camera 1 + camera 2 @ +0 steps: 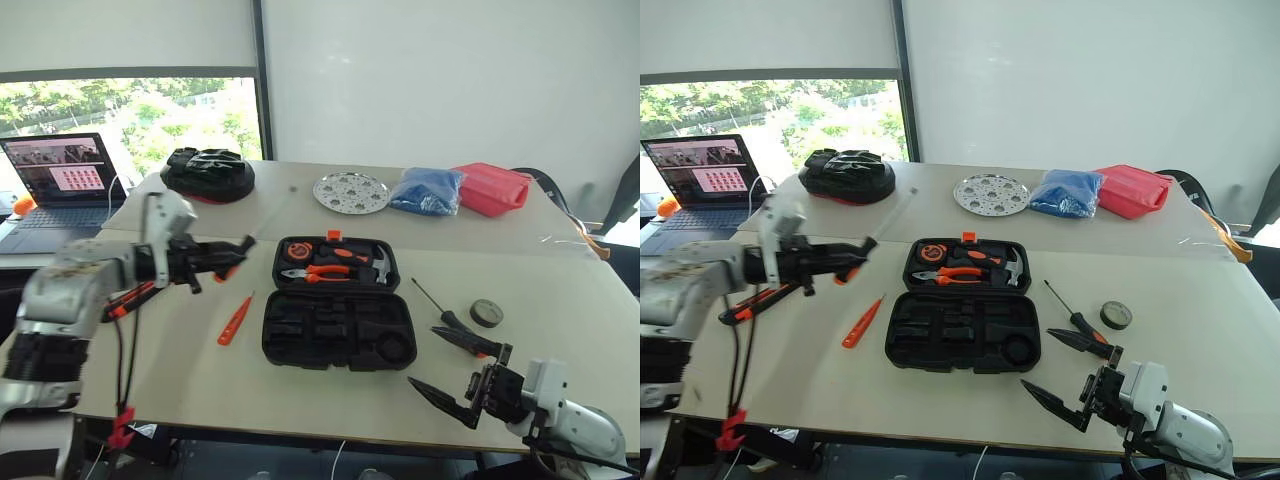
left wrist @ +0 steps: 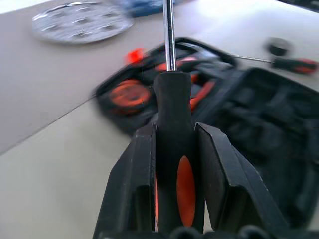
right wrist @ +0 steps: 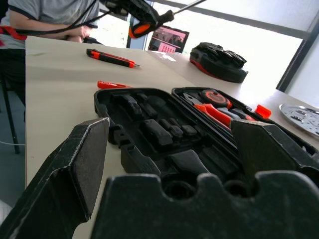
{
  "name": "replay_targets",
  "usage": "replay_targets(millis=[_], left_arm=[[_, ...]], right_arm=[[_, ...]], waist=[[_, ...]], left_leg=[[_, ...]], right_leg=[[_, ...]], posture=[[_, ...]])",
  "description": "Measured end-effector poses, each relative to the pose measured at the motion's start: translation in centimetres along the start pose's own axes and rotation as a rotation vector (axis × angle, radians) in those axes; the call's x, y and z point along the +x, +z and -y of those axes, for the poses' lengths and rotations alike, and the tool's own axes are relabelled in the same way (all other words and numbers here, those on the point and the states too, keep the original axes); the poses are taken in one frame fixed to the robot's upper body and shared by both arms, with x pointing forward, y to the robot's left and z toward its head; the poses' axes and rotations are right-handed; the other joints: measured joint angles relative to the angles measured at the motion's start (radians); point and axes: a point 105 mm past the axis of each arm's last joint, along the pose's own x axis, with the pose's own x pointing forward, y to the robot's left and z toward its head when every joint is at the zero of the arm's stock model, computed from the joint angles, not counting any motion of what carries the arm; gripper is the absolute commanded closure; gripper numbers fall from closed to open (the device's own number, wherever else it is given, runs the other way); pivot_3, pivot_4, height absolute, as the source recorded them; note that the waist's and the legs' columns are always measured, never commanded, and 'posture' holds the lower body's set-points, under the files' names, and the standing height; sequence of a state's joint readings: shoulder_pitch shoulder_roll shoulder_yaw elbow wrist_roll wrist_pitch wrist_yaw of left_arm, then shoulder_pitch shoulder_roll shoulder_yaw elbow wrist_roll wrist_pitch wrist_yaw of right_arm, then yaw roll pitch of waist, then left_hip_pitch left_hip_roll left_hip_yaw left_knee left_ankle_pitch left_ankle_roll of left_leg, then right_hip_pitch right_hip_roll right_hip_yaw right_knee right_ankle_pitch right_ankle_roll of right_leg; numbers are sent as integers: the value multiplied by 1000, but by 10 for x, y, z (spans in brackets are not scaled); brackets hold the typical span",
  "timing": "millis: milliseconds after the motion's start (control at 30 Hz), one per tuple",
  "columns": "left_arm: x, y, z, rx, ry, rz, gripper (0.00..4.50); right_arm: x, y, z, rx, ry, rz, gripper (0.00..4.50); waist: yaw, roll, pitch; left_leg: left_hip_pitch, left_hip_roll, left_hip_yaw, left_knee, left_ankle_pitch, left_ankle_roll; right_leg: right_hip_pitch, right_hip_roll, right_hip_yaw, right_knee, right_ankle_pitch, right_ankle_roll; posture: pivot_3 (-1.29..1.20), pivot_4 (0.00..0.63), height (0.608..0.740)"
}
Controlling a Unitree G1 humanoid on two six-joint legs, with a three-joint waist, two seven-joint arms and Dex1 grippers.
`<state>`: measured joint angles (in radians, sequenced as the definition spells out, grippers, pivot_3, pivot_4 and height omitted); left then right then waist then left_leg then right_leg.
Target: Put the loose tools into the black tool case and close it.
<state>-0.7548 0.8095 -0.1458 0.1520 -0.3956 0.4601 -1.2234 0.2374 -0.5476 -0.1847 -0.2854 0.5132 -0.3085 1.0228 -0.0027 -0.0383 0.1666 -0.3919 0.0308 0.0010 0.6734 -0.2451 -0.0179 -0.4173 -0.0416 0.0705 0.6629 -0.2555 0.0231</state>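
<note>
My left gripper is shut on a screwdriver with an orange-black handle and holds it in the air left of the black tool case. The shaft points up and toward the case. The case lies open, with pliers, a hammer and a tape measure in its far half. On the table lie an orange tester pen, a utility knife left of it, a second screwdriver and a small dark roll right of the case. My right gripper stands open near the table's front edge, holding nothing.
A laptop stands at the far left. Along the back are a black lumpy bag, a perforated metal plate, a blue bag and a red container. A person sits beyond the table's left side.
</note>
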Motion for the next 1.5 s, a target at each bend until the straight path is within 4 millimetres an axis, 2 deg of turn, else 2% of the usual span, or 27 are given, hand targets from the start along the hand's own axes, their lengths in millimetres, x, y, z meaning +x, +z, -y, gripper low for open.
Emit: replay_targets(millis=[67,200,400,833,900,1067,1133,1233,1333,1500], left_arm=[[28,-5,7,159,-107,-106,3734],[65,-19,6,325,-203,-298,3734],[79,-46,-3,310,-187,-436,3734],[97,-43,-3,351,-168,-477,3734],[98,-43,-3,352,-167,-477,2745],[101,-33,-4,357,-148,-421,1179],[100,-26,-7,372,-127,-381,1179],[94,-3,-10,354,-94,-252,1179],[89,5,-11,358,-87,-192,1912],[90,-33,-8,236,-82,-223,3792]], right_arm=[[-2,0,0,0,-10,-7,0],[-5,2,-3,-6,-40,-17,0],[0,10,-7,-26,-67,0,0],[3,8,-14,-5,-80,-8,0],[2,7,-15,0,-79,-11,0],[1,4,-19,15,-70,-18,0],[0,4,-21,21,-66,-20,0],[0,3,-21,23,-66,-21,0],[0,3,-21,24,-66,-20,0],[2,3,-22,28,-61,-14,0]], waist=[[-2,0,0],[-18,0,0],[-28,0,0],[-11,0,0],[-11,0,0],[-3,1,0],[-6,1,0],[-11,1,0],[-16,2,-1],[-14,3,-1]], left_leg=[[-1,0,0,2,0,0],[-2,0,0,3,-1,2],[-6,1,-1,4,-1,2],[-6,1,-2,6,-1,3],[-5,0,-2,7,-1,3],[-5,0,-2,7,0,3],[-7,0,-2,8,0,3],[-7,0,-2,7,0,3],[-7,0,-2,7,-1,4],[-7,0,-2,7,0,4]], right_leg=[[0,1,0,0,0,0],[-1,1,2,0,0,1],[-4,2,1,0,0,1],[-2,2,1,1,-1,5],[-2,2,1,1,-1,5],[-1,1,1,0,-1,7],[-3,1,1,1,0,6],[-3,1,1,0,1,3],[-3,2,1,0,1,3],[-3,2,1,1,1,3]], posture=[[0,150,740],[0,150,740],[0,150,740],[0,150,740],[0,150,740],[0,150,740],[0,150,740],[0,150,740],[0,150,740],[0,150,740]])
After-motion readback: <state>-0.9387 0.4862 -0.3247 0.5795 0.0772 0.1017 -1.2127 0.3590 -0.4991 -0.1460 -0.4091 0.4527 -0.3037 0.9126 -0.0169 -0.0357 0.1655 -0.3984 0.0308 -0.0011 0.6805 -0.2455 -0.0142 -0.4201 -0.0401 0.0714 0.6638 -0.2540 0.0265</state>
